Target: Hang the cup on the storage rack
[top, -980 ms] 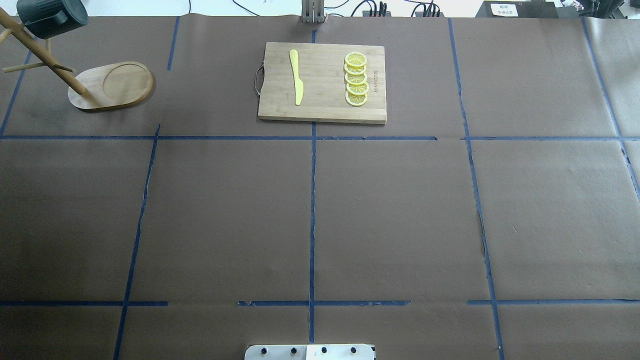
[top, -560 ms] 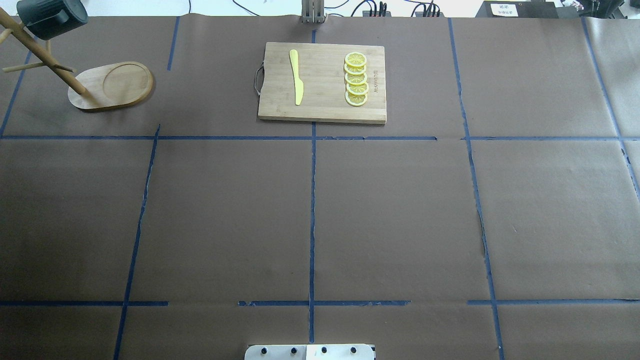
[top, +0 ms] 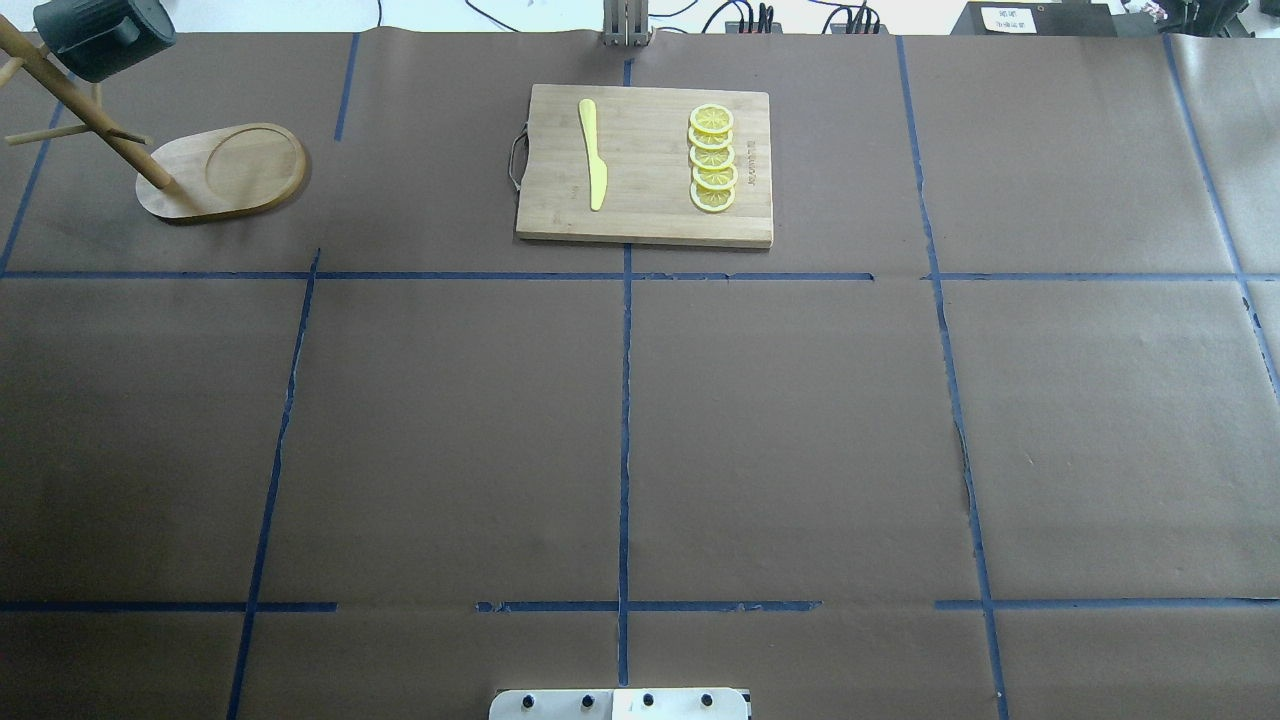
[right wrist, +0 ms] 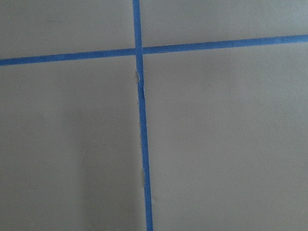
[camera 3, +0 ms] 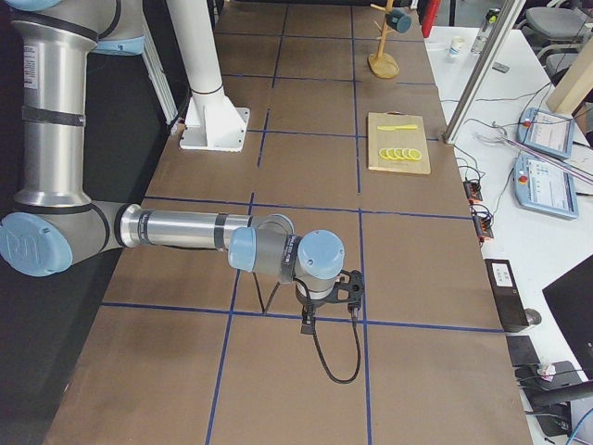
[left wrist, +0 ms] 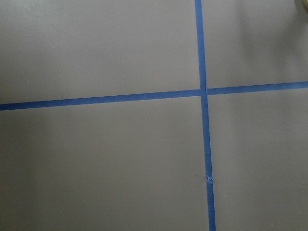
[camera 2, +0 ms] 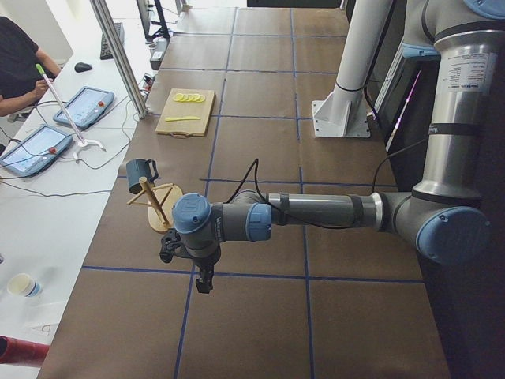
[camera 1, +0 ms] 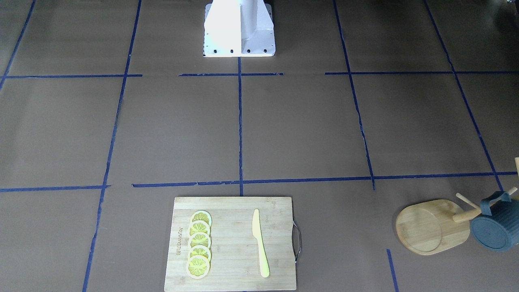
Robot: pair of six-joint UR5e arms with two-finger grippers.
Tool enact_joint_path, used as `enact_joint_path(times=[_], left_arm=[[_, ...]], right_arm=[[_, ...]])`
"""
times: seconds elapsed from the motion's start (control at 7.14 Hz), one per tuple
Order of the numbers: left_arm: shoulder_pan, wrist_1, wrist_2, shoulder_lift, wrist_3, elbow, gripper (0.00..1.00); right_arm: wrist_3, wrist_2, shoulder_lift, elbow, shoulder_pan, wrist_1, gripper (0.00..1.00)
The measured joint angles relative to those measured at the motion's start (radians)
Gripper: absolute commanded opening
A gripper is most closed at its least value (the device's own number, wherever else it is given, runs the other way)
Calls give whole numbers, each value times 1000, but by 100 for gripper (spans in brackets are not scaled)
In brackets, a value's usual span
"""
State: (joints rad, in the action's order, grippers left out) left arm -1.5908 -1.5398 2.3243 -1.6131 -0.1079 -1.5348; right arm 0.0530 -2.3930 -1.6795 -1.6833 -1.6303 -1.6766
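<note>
The dark blue-grey ribbed cup (top: 100,35) hangs by its squarish handle on an upper peg of the bamboo storage rack (top: 225,170) at the table's far left corner. Both also show in the front-facing view, the cup (camera 1: 495,229) beside the rack's base (camera 1: 429,227). The left gripper (camera 2: 203,280) shows only in the exterior left view, pointing down over bare table, well away from the rack (camera 2: 162,207). The right gripper (camera 3: 308,320) shows only in the exterior right view, far from the rack (camera 3: 383,63). I cannot tell whether either gripper is open or shut.
A rectangular bamboo cutting board (top: 645,225) lies at the far middle with a yellow knife (top: 594,155) and several lemon slices (top: 712,158) on it. The robot's base (camera 1: 239,28) stands at the near edge. Blue tape lines cross the brown table cover.
</note>
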Motion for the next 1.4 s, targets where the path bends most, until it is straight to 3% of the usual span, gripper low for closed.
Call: enact_joint_path(times=[0.42,1.4], left_arm=[[0,1,1,-2,0,-3,100],[0,0,2,-6,-3,5,100]], right_arm=[[-3,3,10,-2,-6,53,100],[-5,3,27,-1,-10,59,100]])
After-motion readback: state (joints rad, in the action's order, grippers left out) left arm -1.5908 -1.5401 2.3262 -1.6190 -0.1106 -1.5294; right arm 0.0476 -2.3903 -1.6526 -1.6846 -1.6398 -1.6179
